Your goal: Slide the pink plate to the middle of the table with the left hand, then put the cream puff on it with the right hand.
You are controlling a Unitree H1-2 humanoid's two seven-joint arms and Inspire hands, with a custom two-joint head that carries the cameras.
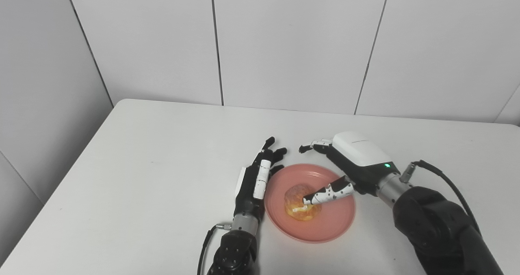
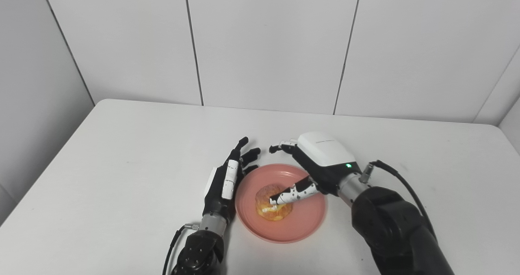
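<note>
The pink plate (image 1: 335, 220) lies on the white table, near its front middle. The golden cream puff (image 1: 293, 195) sits on the plate, left of its centre. My left hand (image 1: 256, 181) is held open on its edge along the plate's left rim, fingers stretched out toward the wall. My right hand (image 1: 357, 158) hovers over the plate's far right side. Its fingers reach out past the far rim, apart from the puff. Its thumb (image 1: 331, 193) points down at the puff, with the tip touching the top. It is not closed around the puff.
The white table (image 1: 154, 177) runs to a tiled wall at the back and has a rounded far left corner. Its left edge is well away from my hands, and its front edge is out of view. A black cable (image 1: 440, 177) loops off my right wrist.
</note>
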